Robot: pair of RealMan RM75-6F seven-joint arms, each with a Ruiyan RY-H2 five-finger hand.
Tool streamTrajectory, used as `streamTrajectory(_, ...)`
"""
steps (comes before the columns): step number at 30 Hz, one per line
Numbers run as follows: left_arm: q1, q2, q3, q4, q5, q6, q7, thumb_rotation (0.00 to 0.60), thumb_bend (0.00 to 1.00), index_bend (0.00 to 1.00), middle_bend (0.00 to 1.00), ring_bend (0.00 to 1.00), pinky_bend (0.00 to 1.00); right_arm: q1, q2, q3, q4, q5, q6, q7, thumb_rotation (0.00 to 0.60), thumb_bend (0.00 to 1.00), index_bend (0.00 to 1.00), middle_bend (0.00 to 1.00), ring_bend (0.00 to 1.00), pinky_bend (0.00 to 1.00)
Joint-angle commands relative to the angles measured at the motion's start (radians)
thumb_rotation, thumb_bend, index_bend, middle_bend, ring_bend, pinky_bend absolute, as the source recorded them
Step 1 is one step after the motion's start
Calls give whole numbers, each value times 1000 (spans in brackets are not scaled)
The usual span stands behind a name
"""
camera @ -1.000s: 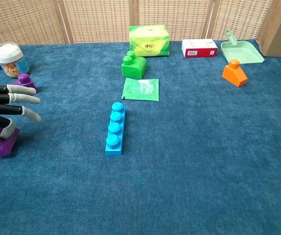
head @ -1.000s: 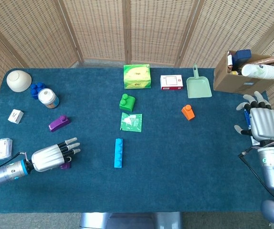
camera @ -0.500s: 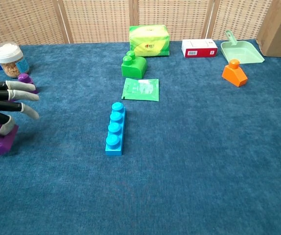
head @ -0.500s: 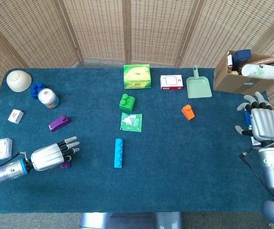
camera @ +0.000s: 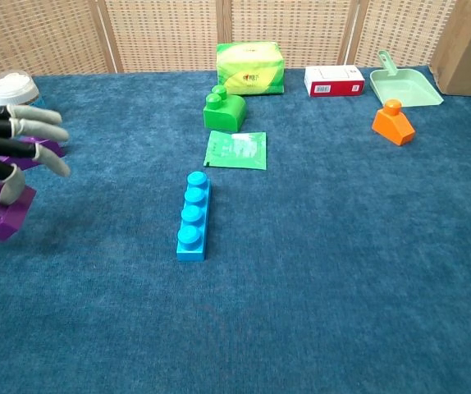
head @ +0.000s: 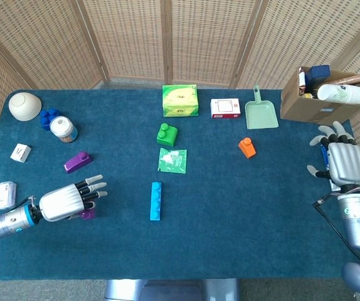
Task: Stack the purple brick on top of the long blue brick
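Left hand (head: 64, 202) low at the lower left of the head view, fingers (camera: 34, 139) spread forward while the thumb and index fingertip pinch a purple brick (camera: 6, 210); brick apparently just off the counter (head: 243, 213), though contact hard to judge. Long blue brick (head: 155, 200) flat on the blue cloth near the lower centre, studs up, well apart from the held brick. Second purple brick (head: 78, 162) lying loose further up and left of centre, clear of the hand in the head view. Right hand (head: 342, 160) at the far right edge, fingers apart and pointing up, nothing in it, just below the cardboard box (head: 312, 100). Green brick (head: 166, 134) and green packet (head: 172, 160) above the blue brick; orange brick (head: 247, 147) right of centre.
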Motion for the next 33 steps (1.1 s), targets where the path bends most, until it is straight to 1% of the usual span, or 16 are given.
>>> streamTrajectory(1,-69,87,-1,-152,23,-23,41,600,323,579,257,109,0,-3,-4,-1,8,-3,0,10,600,162,383,195,37,204)
streamTrajectory(9,-151,189,-9,-387,42,-124,115,600,323,581,257,108,0,-14,-5,-2,17,-9,4,31,600,162,380,194,28,205)
streamTrajectory(15,-235,263,-16,-559,62,-252,149,600,323,582,257,109,0,-23,-7,-9,28,-32,9,51,600,161,376,188,10,197)
streamTrajectory(18,-265,285,-24,-623,63,-305,163,600,323,588,259,108,0,-26,-11,-14,34,-42,11,55,600,161,375,187,7,194)
streamTrajectory(24,-309,304,-46,-689,67,-378,191,600,323,595,262,108,0,-32,-12,-14,43,-51,13,74,600,162,370,186,6,194)
streamTrajectory(33,-364,274,-80,-711,64,-471,192,600,325,594,263,108,0,-51,2,-13,54,-61,21,112,600,161,366,186,4,194)
